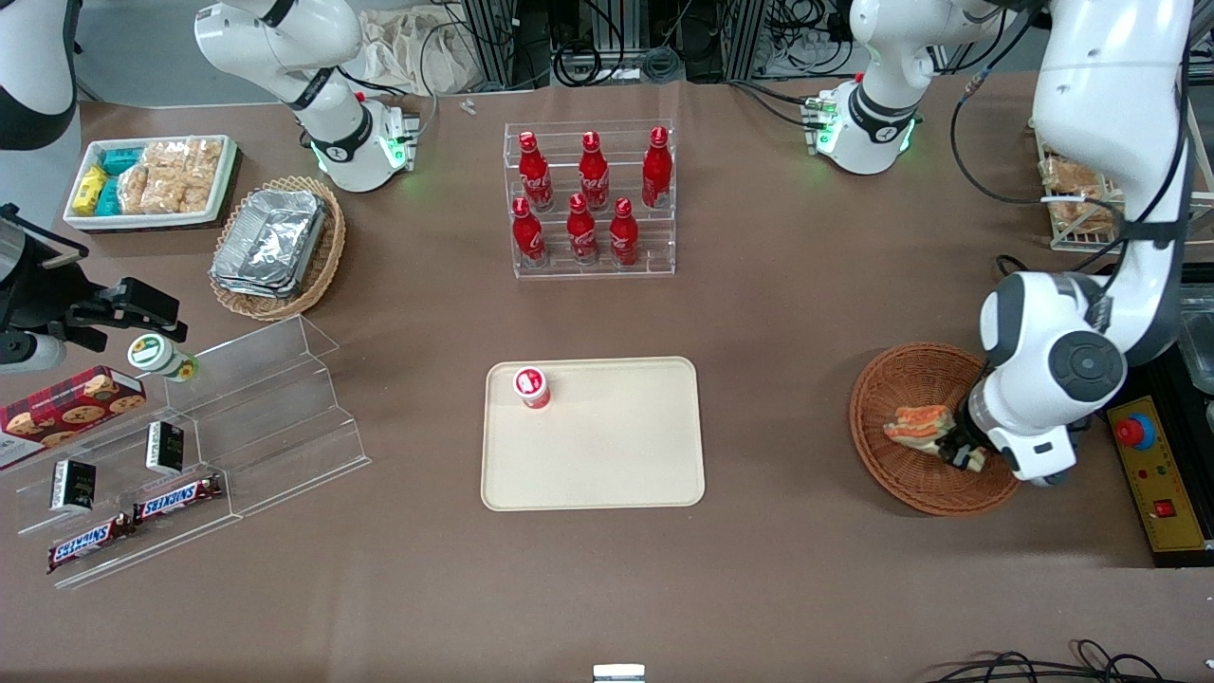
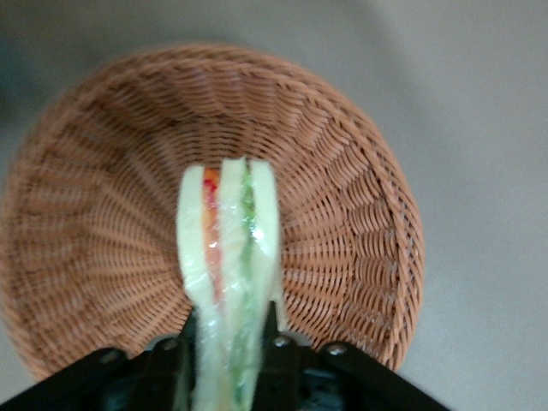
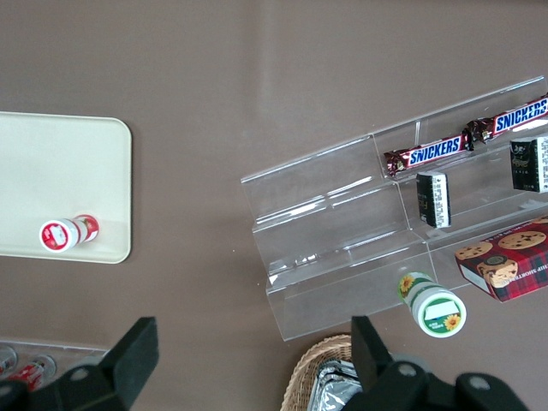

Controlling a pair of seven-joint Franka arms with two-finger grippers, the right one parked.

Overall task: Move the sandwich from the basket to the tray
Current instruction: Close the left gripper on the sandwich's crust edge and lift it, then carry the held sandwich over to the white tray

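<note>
The sandwich (image 1: 918, 422), a wedge of white bread with orange and green layers, is held above the round reddish-brown basket (image 1: 892, 379) at the working arm's end of the table. My gripper (image 1: 950, 446) is above the basket and is shut on the sandwich. In the left wrist view the sandwich (image 2: 229, 248) stands on edge between the two black fingers (image 2: 271, 342), which press on its bread faces, with the basket's weave (image 2: 360, 214) all around. My gripper (image 2: 229, 347) holds the wedge's wide end. The cream-beige tray (image 1: 607, 455) lies at the table's middle.
A small red bottle with a white cap (image 1: 532, 387) stands on the tray's corner. A clear rack of red bottles (image 1: 590, 204) is farther from the front camera than the tray. A yellow box with a red stop button (image 1: 1152, 474) lies beside the basket.
</note>
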